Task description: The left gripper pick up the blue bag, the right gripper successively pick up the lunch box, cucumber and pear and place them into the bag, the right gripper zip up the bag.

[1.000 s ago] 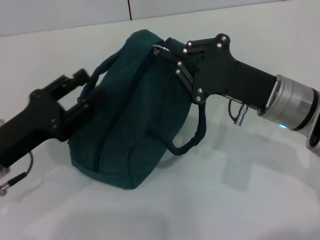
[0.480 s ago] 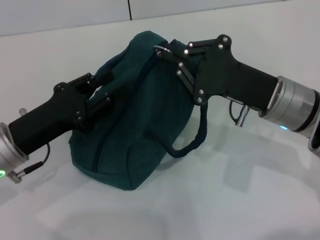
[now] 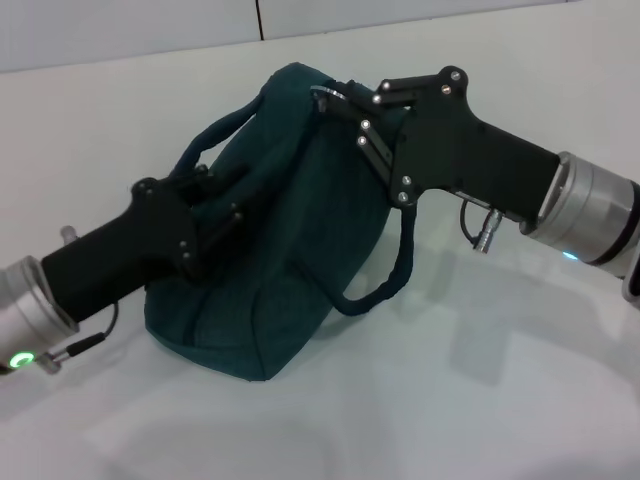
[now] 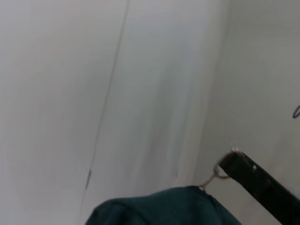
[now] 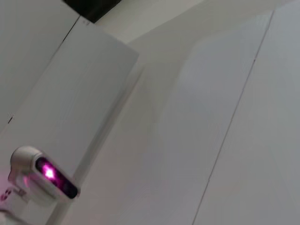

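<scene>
The blue bag (image 3: 270,250), dark teal cloth, stands slumped on the white table (image 3: 480,400). My right gripper (image 3: 335,100) is at the bag's top end, shut on the metal ring of the zipper pull (image 3: 322,95). The same ring (image 4: 218,171) shows in the left wrist view, above the bag's top (image 4: 164,206). My left gripper (image 3: 220,195) presses against the bag's left side, just below its upper carry handle (image 3: 215,135). The other handle (image 3: 385,285) hangs loose on the right side. The lunch box, cucumber and pear are out of view.
A pale wall (image 3: 130,25) runs behind the table. The right wrist view shows only white panels and a small device with a pink light (image 5: 49,173).
My left arm has pushed forward and to the right, from beside the handle to against the bag's side. The right gripper and the bag's top have shifted slightly right.
</scene>
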Controlling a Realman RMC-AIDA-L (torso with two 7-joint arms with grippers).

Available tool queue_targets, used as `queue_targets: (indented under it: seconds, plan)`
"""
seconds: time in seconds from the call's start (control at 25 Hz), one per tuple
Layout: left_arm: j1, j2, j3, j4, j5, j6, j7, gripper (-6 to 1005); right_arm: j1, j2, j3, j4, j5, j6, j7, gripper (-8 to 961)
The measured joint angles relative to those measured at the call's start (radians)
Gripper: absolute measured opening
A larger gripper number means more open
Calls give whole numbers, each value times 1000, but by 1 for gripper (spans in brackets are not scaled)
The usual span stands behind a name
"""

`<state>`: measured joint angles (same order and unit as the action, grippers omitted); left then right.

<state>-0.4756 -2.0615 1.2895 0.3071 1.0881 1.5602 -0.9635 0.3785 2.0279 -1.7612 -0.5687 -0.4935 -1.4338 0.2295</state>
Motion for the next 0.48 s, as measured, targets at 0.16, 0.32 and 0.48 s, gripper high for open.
queue_targets:
  seconds: [0.16,0.32,0.48]
  plan:
    - [0,-17,-1,-7,25,0,52,297,2,0,-27,32,44,-21,1,9]
    - [11,-28,-1,-17,28,-1,92,289,2,0,-40,45,71,-26,1,9]
    - [14,-30,-4,-37,21,0,94,213,1,0,-52,51,111,-36,3,9]
